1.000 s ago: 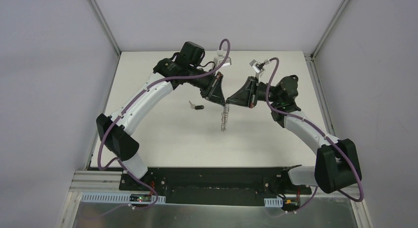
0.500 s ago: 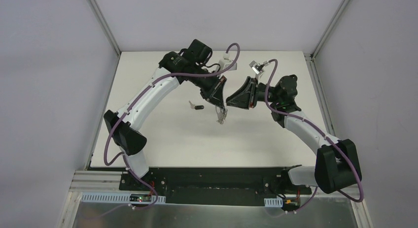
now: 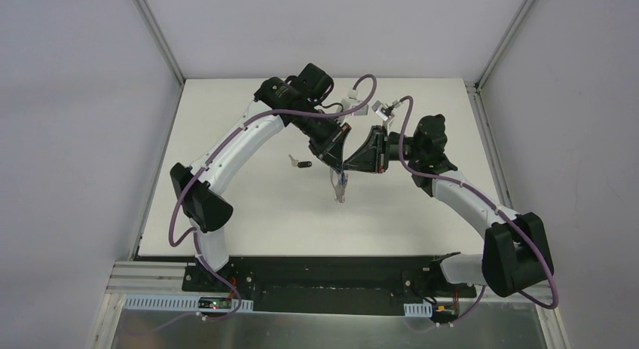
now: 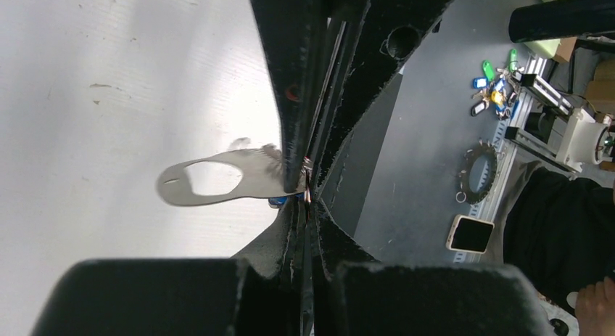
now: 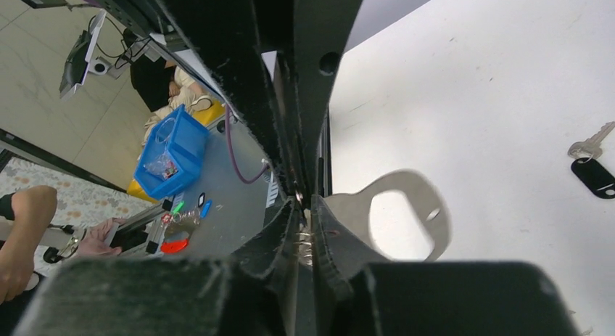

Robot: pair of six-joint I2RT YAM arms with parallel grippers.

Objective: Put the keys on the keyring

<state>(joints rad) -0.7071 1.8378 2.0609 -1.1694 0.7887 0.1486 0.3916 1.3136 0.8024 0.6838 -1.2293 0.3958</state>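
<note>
Keyring hangs clamped in the closed left gripper. Right gripper is just beside it; whether it grips, I cannot tell.

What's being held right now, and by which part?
Left gripper pinches the keyring at one end, its loop sticking out free. Right gripper sits at that same end; grip unclear.

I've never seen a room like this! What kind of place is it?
Probably a robot lab: the left arm and right arm stand on a white table, a blue bin nearby.
</note>
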